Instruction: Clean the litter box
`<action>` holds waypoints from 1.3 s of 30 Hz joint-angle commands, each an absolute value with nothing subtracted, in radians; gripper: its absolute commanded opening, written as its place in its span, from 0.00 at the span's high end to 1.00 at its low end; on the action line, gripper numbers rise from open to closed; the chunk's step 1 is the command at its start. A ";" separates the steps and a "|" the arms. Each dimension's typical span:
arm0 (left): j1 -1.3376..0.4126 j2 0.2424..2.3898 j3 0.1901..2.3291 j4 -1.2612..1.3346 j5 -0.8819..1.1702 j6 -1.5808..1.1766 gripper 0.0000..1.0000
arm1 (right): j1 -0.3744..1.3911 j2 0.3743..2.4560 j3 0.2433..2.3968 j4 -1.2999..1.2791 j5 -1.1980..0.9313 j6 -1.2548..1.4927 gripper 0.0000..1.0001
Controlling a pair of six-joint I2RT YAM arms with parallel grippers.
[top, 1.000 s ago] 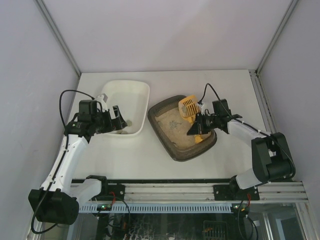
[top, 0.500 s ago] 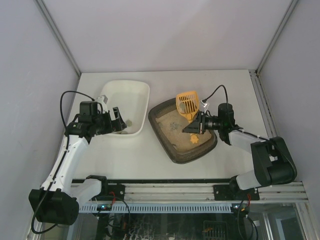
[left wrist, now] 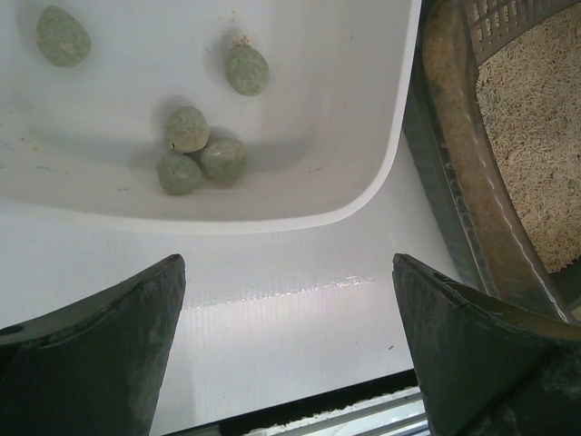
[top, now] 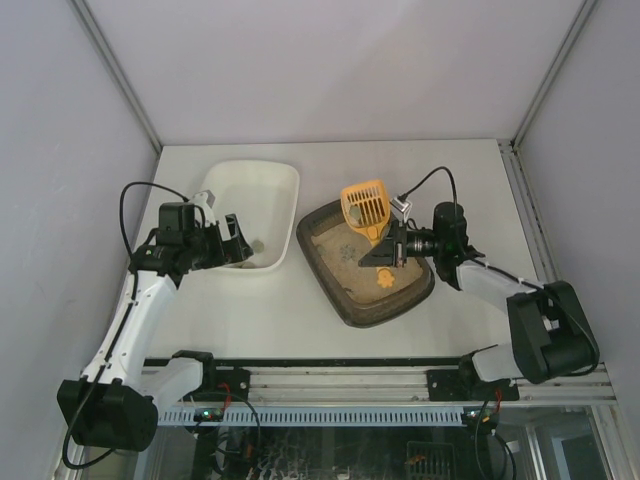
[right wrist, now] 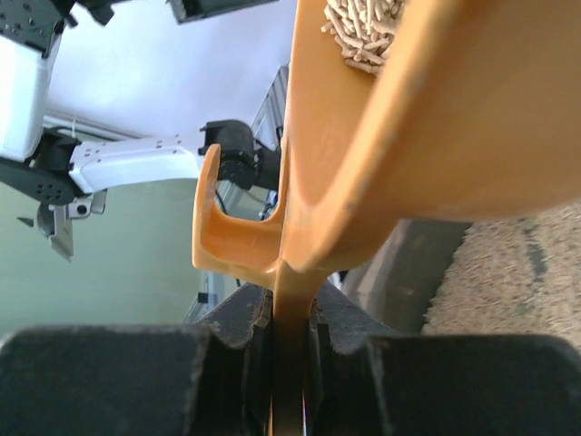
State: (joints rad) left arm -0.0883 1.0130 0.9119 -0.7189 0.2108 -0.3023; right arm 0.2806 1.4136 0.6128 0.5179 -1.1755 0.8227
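The dark brown-olive litter box (top: 352,290) with tan litter sits mid-table; its rim also shows in the left wrist view (left wrist: 463,191). My right gripper (top: 388,252) is shut on the handle of an orange slotted scoop (top: 366,207), held tilted above the box's far part. In the right wrist view the scoop (right wrist: 427,118) fills the frame with some litter pellets (right wrist: 363,27) in it. My left gripper (top: 232,243) is open and empty, hovering at the near side of the white tray (top: 275,172). Several grey-green clumps (left wrist: 195,150) lie in that tray.
The white tray's rim (left wrist: 272,220) lies just ahead of my left fingers (left wrist: 100,354). The table's near edge and the rail (top: 380,385) are below. Grey walls enclose the table on three sides.
My right gripper lifted the scoop out of the litter and swung it up and left over the box's far edge. The left arm has not moved.
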 commanded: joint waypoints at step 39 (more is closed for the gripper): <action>-0.014 0.973 0.999 -0.926 0.483 0.070 0.00 | 0.402 0.995 0.370 0.484 -0.799 1.165 1.00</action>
State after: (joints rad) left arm -0.0586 0.9760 0.9466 -0.9009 0.3508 -0.0288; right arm 0.4126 1.0389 0.3298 0.4831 -0.8375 1.2388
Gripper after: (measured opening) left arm 0.996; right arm 0.108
